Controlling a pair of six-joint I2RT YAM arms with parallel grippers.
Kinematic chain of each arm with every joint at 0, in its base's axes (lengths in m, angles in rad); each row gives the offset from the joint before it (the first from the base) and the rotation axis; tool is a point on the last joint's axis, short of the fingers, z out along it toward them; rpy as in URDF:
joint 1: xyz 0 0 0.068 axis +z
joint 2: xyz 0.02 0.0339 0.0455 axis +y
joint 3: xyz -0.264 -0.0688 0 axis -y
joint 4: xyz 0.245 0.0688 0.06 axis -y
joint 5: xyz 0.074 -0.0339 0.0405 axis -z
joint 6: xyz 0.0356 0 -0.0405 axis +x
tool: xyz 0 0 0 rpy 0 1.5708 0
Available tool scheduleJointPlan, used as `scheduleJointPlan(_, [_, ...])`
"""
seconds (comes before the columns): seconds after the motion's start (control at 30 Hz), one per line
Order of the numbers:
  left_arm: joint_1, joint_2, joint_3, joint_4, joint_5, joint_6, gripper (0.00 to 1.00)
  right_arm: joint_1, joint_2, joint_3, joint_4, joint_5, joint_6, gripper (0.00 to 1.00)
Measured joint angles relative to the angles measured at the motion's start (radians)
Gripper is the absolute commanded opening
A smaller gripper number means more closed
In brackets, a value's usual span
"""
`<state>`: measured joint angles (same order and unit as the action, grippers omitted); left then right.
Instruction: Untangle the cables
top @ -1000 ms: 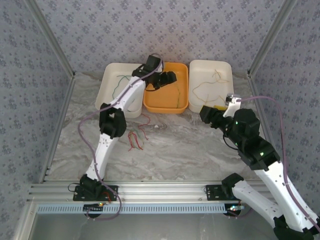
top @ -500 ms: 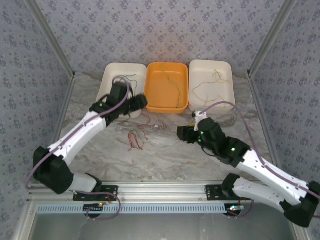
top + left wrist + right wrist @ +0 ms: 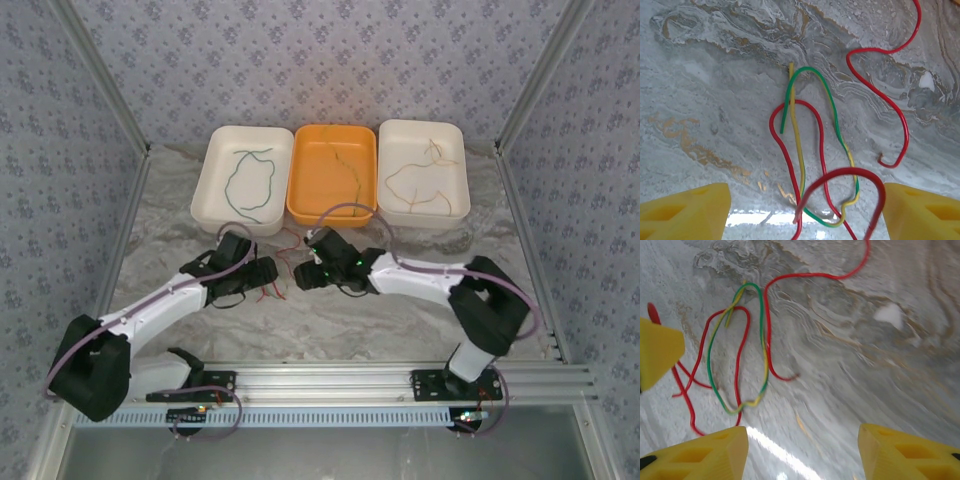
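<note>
Soft, even light filled the overhead view, casting only faint shadows on the marble table. White glare streaked its surface near the bottom edge of both wrist views; the right wrist picture was smeared, its red cable soft-edged.

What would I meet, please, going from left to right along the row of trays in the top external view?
Left white tray holding a green cable → orange tray → right white tray holding a yellow-cream cable.
</note>
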<state>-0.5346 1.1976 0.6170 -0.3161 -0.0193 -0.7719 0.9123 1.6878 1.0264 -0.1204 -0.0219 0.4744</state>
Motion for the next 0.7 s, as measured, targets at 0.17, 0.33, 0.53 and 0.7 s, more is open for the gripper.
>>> scheduleJointPlan(0.17, [0.029, 0.032, -0.018, 0.074, 0.024, 0.004, 0.68, -0.003, 0.166, 0.177, 0.009, -0.029, -0.028, 0.58])
scheduleJointPlan(0.33, [0.050, 0.071, -0.019, 0.120, 0.039, 0.011, 0.47, -0.028, 0.288, 0.290, 0.003, -0.049, -0.034, 0.40])
scheduleJointPlan(0.53, [0.050, 0.082, -0.035, 0.164, 0.057, 0.010, 0.25, -0.048, 0.340, 0.288, 0.005, -0.056, -0.025, 0.31])
scheduleJointPlan(0.7, [0.050, 0.079, -0.055, 0.158, 0.040, 0.013, 0.00, -0.051, 0.325, 0.245, 0.035, -0.049, -0.007, 0.00])
